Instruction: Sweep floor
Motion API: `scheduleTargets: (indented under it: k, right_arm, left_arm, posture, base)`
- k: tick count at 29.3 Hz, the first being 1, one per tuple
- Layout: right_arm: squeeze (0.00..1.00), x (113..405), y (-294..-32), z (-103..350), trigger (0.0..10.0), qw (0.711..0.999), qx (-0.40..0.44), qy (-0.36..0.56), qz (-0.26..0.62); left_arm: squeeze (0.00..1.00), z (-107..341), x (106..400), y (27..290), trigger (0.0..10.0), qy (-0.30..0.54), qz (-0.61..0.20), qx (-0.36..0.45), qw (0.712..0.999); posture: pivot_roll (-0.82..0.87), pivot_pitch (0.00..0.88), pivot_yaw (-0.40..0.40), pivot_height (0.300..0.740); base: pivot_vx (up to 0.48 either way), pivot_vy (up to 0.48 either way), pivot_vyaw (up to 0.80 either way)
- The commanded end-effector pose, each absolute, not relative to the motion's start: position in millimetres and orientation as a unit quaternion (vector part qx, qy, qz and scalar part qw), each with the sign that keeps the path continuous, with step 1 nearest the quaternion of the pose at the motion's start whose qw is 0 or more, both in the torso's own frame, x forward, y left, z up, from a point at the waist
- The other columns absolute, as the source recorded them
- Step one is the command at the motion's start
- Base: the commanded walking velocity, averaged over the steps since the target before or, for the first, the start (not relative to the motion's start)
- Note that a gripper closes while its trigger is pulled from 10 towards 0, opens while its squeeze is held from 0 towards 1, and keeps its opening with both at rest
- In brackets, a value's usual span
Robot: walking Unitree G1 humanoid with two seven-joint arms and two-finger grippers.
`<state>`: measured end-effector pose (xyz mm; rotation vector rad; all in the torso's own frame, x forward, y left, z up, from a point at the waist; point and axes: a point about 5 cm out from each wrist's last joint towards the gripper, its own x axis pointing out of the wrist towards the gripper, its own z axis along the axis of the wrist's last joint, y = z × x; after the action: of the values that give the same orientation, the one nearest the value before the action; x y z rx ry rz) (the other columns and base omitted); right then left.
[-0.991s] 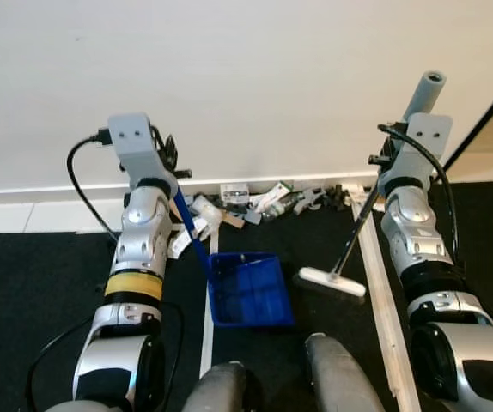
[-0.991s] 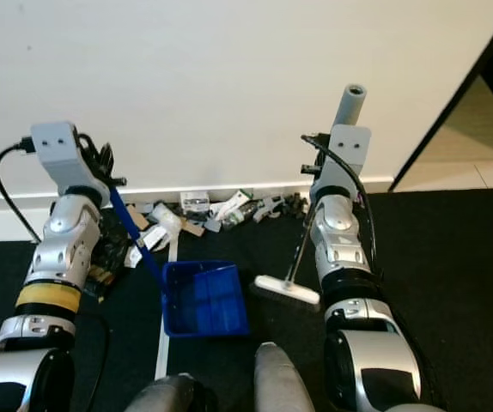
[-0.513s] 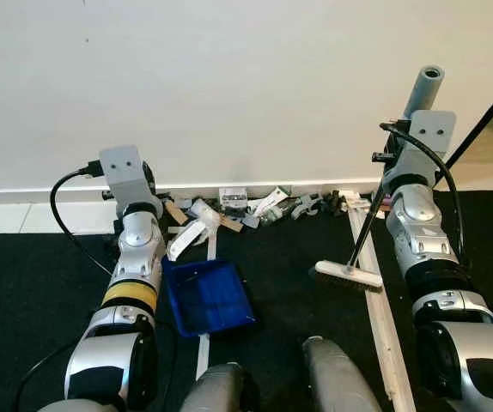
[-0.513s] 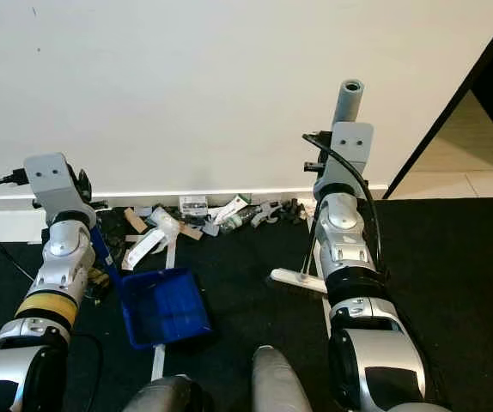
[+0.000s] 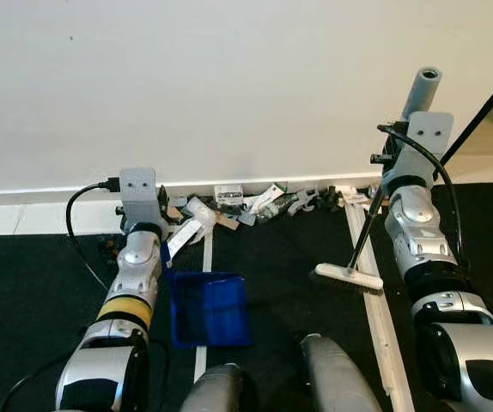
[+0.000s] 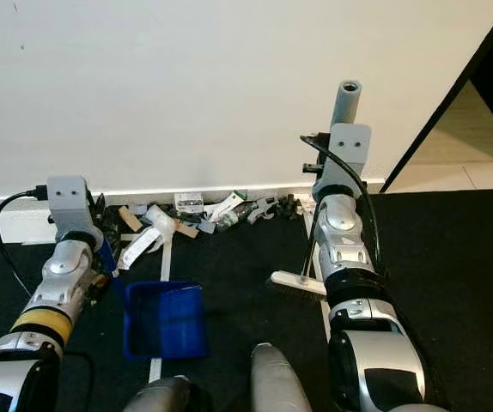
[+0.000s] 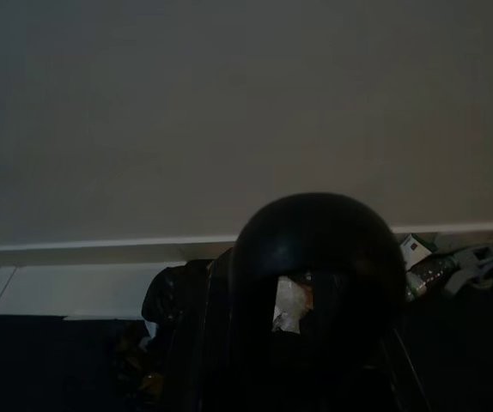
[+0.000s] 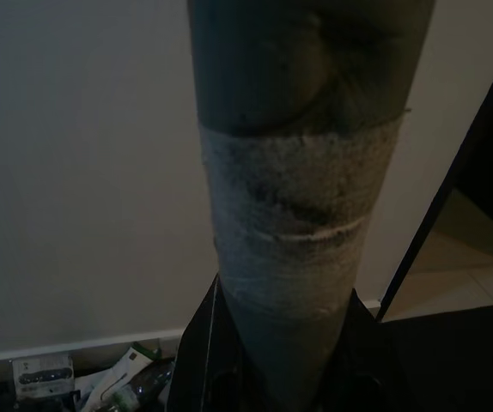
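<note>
On the left, the left arm (image 5: 131, 266) reaches forward and down toward the base of the white wall (image 5: 229, 86). Just beside its forearm, a blue dustpan (image 5: 208, 307) lies flat on the black floor (image 5: 289, 249), over a pale floor strip (image 5: 205, 257). The eye views hide the left gripper behind the wrist block, and its wrist view is dark, with a rounded black handle end (image 7: 315, 257) close to the lens and pale litter showing through its opening; whether the jaws are spread or pinching cannot be told.

Along the skirting, between the two arms, lies a row of litter (image 5: 246, 202): crumpled white paper, a small box, wrappers and dark bits. The right wrist view picks out a printed box (image 8: 40, 373) and a green-topped packet there.

To the right, the broom head (image 5: 348, 276) rests on the floor against a pale wooden strip (image 5: 375, 300), well apart from the litter. Its thin shaft (image 5: 367, 232) slants up to the right gripper (image 5: 398, 154), and the grey broom handle (image 5: 422, 90) sticks up above the wrist. The right wrist view shows that handle (image 8: 302, 172) close up, wrapped in grey tape; the jaws' own state cannot be made out.
</note>
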<state>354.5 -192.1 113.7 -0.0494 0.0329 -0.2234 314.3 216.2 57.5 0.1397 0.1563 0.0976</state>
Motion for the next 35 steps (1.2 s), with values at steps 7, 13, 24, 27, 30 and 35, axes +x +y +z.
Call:
scheduleTargets:
  k: [7, 13, 24, 27, 30, 35]
  right_arm:
    - [0.00, 357.8, -191.4, 122.4, 10.0, 0.993, -0.016, -0.007, -0.116]
    - [0.00, 357.3, -194.0, 123.9, 10.0, 0.993, -0.016, -0.009, -0.119]
    - [0.00, 356.7, -195.0, 123.8, 10.0, 0.992, -0.015, -0.010, -0.124]
    - [0.00, 356.2, -194.6, 123.3, 10.0, 0.992, -0.014, -0.010, -0.124]
    - [0.00, 356.0, -194.9, 123.2, 10.0, 0.992, -0.014, -0.010, -0.124]
    - [0.00, 356.5, -196.9, 124.0, 10.0, 0.992, -0.015, -0.011, -0.126]
  left_arm:
    - [1.00, 55.0, 307.6, 233.2, 10.0, 0.098, 0.060, 0.082, 0.990]
    - [0.00, 54.2, 306.9, 232.5, 10.0, 0.140, 0.029, 0.059, 0.988]
    - [0.00, 52.3, 305.2, 242.8, 10.0, 0.231, -0.002, 0.055, 0.971]
    - [0.00, 52.5, 304.3, 247.0, 10.0, 0.237, 0.001, 0.054, 0.970]
    - [0.00, 51.9, 303.3, 248.3, 5.6, 0.246, 0.002, 0.048, 0.968]
    - [0.00, 51.5, 300.8, 250.4, 0.0, 0.259, 0.003, 0.048, 0.965]
  posture:
    - [-0.01, 0.072, 0.036, 0.740]
    - [-0.01, 0.075, 0.038, 0.740]
    - [-0.01, 0.072, 0.048, 0.740]
    - [-0.01, 0.069, 0.049, 0.740]
    - [-0.01, 0.067, 0.048, 0.740]
    - [-0.01, 0.060, 0.047, 0.740]
  base:
    - [0.000, 0.000, 0.00]
    - [0.000, 0.000, 0.00]
    - [0.000, 0.000, 0.00]
    - [0.000, 0.000, 0.00]
    - [0.000, 0.000, 0.00]
    - [0.000, 0.000, 0.00]
